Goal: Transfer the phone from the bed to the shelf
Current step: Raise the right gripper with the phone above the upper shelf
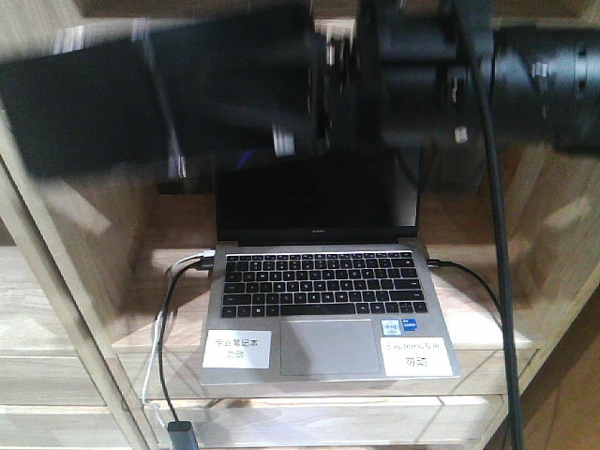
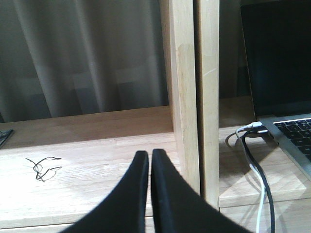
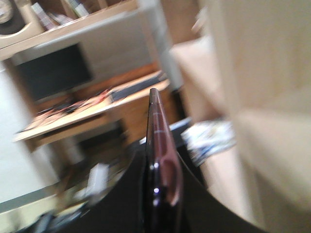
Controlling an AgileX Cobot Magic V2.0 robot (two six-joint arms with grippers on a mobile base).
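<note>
Phone (image 3: 156, 160) clamped in right tool (image 3: 160, 194); shelf (image 1: 84, 309) holds laptop (image 1: 323, 323).

The robot's right arm (image 1: 525, 66) is showing as a run of thick, matte black cylindrical segments, blurred in the front view, with small pale fasteners dotting the housing and a black cable (image 1: 492, 187) trailing down from it. The left hand (image 2: 149, 194) is presenting two smooth black fingers (image 2: 170, 199), broad at the base, curving and narrowing toward slim tips. The right hand (image 3: 160, 194) is showing the same glossy black finish, its edges smeared by blur.
</note>
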